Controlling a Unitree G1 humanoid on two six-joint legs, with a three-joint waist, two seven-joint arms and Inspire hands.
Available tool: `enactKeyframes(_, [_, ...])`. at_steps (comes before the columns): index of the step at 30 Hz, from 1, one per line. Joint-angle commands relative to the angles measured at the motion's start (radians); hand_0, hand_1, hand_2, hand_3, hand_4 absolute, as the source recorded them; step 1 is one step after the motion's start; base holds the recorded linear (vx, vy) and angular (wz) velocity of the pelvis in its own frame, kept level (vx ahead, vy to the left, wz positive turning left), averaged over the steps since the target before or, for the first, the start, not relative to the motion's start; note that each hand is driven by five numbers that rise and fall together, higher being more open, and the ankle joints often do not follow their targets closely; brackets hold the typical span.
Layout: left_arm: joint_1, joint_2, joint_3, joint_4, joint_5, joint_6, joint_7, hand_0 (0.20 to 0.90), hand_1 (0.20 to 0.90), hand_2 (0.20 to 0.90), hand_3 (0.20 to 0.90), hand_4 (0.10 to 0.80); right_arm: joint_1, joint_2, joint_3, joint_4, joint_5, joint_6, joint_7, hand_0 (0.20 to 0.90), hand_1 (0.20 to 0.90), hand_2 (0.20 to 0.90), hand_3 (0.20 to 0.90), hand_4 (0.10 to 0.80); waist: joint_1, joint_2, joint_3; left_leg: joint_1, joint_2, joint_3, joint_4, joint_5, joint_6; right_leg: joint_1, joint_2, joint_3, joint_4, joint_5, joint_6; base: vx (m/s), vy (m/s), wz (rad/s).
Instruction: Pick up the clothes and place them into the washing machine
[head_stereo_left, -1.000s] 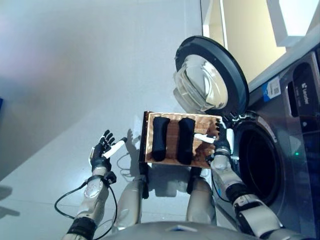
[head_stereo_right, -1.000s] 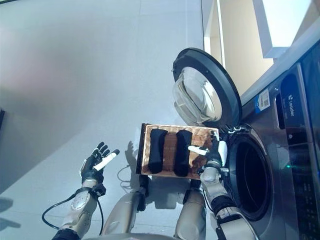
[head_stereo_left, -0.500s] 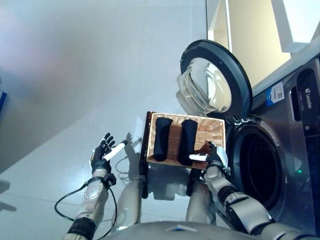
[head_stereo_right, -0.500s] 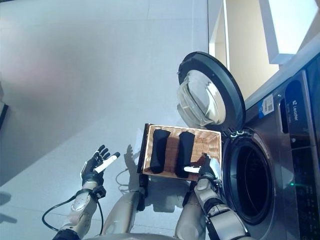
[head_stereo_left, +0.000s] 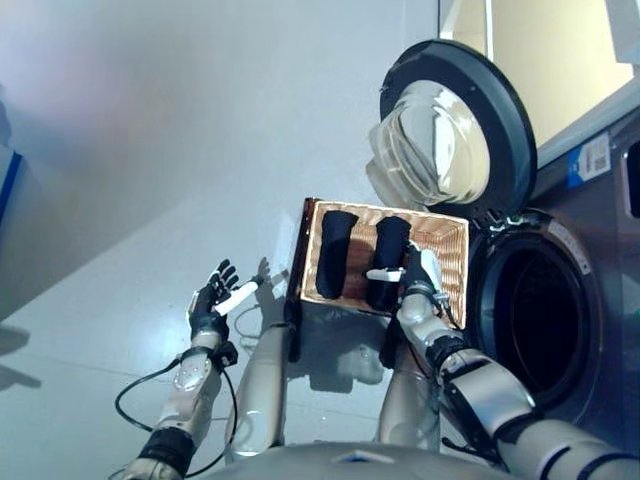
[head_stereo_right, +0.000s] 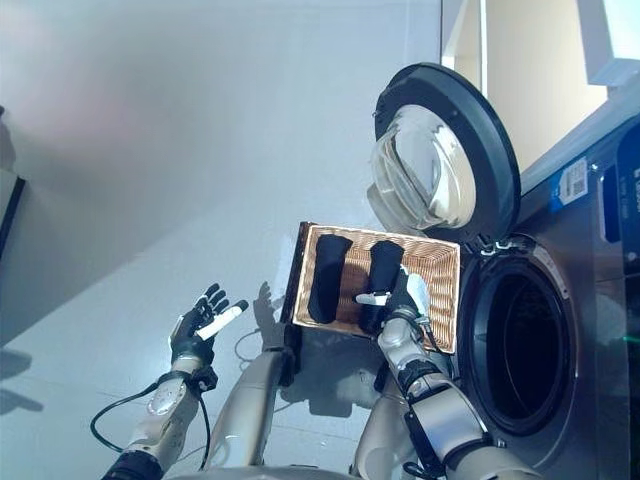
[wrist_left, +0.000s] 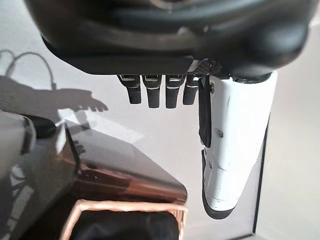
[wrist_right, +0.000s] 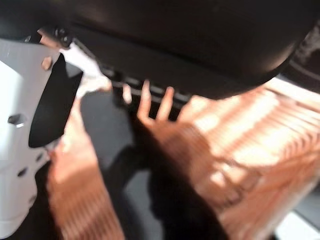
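**A:** Which step is in hand?

**B:** The reach. Two dark rolled garments lie side by side in a shallow woven wicker basket (head_stereo_left: 453, 262) on a dark stand, beside the grey front-loading washing machine (head_stereo_left: 590, 330), whose round glass door (head_stereo_left: 455, 135) stands open. The right hand (head_stereo_left: 412, 280) hovers over the right-hand garment (head_stereo_left: 390, 250), fingers relaxed, thumb out, gripping nothing. The left-hand garment (head_stereo_left: 335, 252) lies untouched.

**A:** And the other hand?

**B:** The left hand (head_stereo_left: 213, 300) hangs idle over bare floor, fingers spread and empty.

**A:** What next?

**B:** Probably closing round that roll, lifting it, then swinging towards the dark drum opening (head_stereo_left: 540, 320).

**A:** Any writing?

**B:** A small label (head_stereo_left: 592, 160) on the machine's front; too small to read.
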Motion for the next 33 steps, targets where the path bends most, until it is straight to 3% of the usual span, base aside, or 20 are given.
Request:
enactKeyframes(1, [0.02,0.083,-0.008,-0.153,0.011,-0.053,-0.004,0.9,0.9,0.9,0.9,0.8,-0.105,-0.028,-0.03,0.074,0.023,0.007,-0.043,0.9,0.9,0.9,0.9,0.8,0.042,0.009,-0.016,-0.037,-0.002,-0.015,0.078,-0.042,-0.045,0.02,0.017,0.051,-0.05,0.16,0.01,-0.023,0.031,0.02])
enactKeyframes(15, [0.022,0.141,-0.075,-0.264,0.005,-0.04,-0.009,0.9,0.9,0.9,0.9,0.8,-0.203,-0.05,-0.167,0.244,0.11,0.104,-0.124,0.9,0.9,0.9,0.9,0.8,0.11,0.054,0.008,-0.119,-0.037,-0.028,0.108,-0.048,-0.026,-0.044,-0.01,0.032,-0.001,0.144,0.017,-0.01,0.01,0.08])
enactKeyframes(23, [0.039,0.155,-0.085,-0.282,0.002,-0.04,0.012,0.9,0.9,0.9,0.9,0.8,-0.196,-0.057,-0.209,0.228,0.143,0.096,-0.193,0.9,0.9,0.9,0.9,0.8,0.112,0.064,0.011,-0.164,-0.04,-0.03,0.125,-0.049,-0.02,-0.1,-0.01,0.041,0.032,0.135,0.012,0.008,0.01,0.07])
enactKeyframes(25, [0.042,0.159,-0.087,-0.286,0.002,-0.04,0.014,0.9,0.9,0.9,0.9,0.8,-0.202,-0.058,-0.207,0.226,0.142,0.096,-0.197,0.9,0.9,0.9,0.9,0.8,0.112,0.064,0.008,-0.163,-0.039,-0.038,0.142,-0.087,-0.026,-0.101,-0.007,0.049,0.052,0.103,0.022,0.038,-0.003,0.01])
enactKeyframes(26, [0.043,0.162,-0.087,-0.294,0.0,-0.041,0.014,0.9,0.9,0.9,0.9,0.8,-0.207,-0.058,-0.208,0.222,0.139,0.095,-0.201,0.9,0.9,0.9,0.9,0.8,0.112,0.065,0.012,-0.182,-0.04,-0.031,0.134,-0.051,-0.02,-0.118,-0.009,0.042,0.04,0.134,0.011,0.0,0.0,0.0])
enactKeyframes(27, [0.046,0.165,-0.088,-0.303,-0.001,-0.043,0.015,0.9,0.9,0.9,0.9,0.8,-0.207,-0.058,-0.206,0.225,0.138,0.098,-0.2,0.9,0.9,0.9,0.9,0.8,0.114,0.066,0.009,-0.182,-0.038,-0.038,0.153,-0.091,-0.026,-0.122,-0.006,0.05,0.066,0.098,0.022,0.0,0.0,0.0])
enactKeyframes(32, [0.055,0.179,-0.088,-0.344,-0.011,-0.049,0.015,0.9,0.9,0.9,0.9,0.8,-0.231,-0.071,-0.206,0.236,0.139,0.111,-0.189,0.9,0.9,0.9,0.9,0.8,0.118,0.077,0.014,-0.229,-0.038,-0.034,0.18,-0.094,-0.024,-0.174,-0.012,0.055,0.102,0.091,0.024,-0.004,0.003,0.0])
enactKeyframes(33, [0.061,0.181,-0.084,-0.35,-0.013,-0.05,0.014,0.9,0.9,0.9,0.9,0.8,-0.232,-0.075,-0.205,0.236,0.136,0.112,-0.185,0.862,0.862,0.862,0.862,0.773,0.119,0.078,0.013,-0.237,-0.039,-0.033,0.188,-0.095,-0.024,-0.182,-0.013,0.056,0.108,0.09,0.023,-0.025,0.012,0.03])
